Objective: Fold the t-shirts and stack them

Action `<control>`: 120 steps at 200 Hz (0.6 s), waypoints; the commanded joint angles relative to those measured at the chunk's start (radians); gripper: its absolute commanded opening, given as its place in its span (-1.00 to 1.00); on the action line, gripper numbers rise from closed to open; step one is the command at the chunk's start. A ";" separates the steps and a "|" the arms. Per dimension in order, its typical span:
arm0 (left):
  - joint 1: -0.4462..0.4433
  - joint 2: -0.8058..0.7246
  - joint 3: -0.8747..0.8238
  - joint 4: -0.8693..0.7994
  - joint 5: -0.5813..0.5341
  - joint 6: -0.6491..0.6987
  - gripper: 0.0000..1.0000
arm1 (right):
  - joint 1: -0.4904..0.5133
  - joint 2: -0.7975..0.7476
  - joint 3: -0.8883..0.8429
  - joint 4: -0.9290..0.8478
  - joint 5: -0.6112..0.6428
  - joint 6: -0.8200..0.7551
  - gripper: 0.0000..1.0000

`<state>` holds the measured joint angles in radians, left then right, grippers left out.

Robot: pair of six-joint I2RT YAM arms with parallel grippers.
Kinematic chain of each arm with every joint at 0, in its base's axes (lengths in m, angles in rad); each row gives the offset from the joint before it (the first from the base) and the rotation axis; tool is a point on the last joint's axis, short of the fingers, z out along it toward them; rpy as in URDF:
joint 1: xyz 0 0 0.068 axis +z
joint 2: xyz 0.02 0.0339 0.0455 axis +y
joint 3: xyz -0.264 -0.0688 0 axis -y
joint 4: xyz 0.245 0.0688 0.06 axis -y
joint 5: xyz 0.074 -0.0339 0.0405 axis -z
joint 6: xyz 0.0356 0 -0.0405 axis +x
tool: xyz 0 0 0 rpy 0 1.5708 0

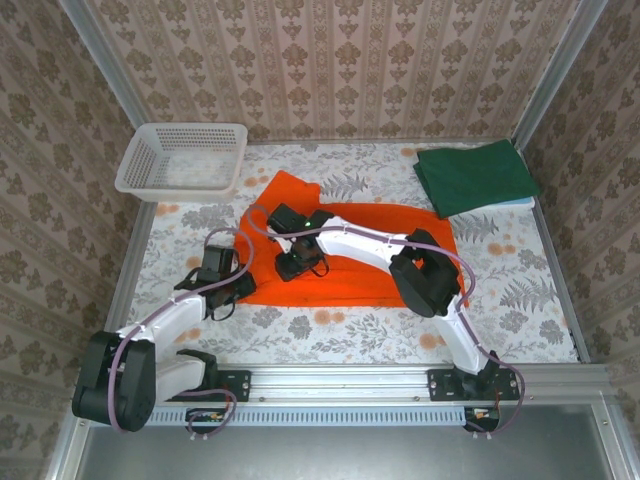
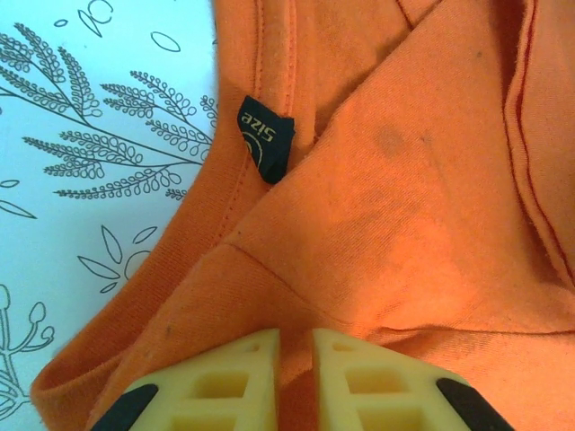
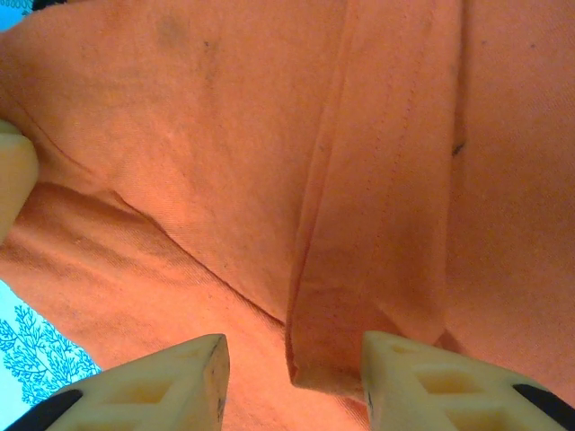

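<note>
We see left pincer nipping orange t-shirt; right pincer gapes astride a fold. Shallow nip may slip on lifting.

Bright orange t-shirt, dark green t-shirt, white basket, leaf-patterned table.

Soft, even light falls from overhead across the floral-patterned bench, bright and free of glare. Shadows are faint and short, pooling just under the arms on the bright orange cloth t-shirt. The overhead view is sharp right to its corners. Up close in both wrist views the orange glows oversaturated, the bench cloth turns bluish, and the left pincer's pale yellow fingers look slightly soft.
</note>
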<state>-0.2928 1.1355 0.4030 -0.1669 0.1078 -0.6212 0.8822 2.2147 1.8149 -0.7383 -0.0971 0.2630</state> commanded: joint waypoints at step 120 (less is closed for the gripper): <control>-0.009 -0.032 -0.016 0.003 -0.045 -0.012 -0.61 | -0.002 0.054 0.092 -0.074 0.097 -0.008 -0.84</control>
<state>-0.2939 1.1233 0.3985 -0.1661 0.0990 -0.6216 0.8883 2.2734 1.8843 -0.7967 0.0227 0.2581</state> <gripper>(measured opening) 0.195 0.120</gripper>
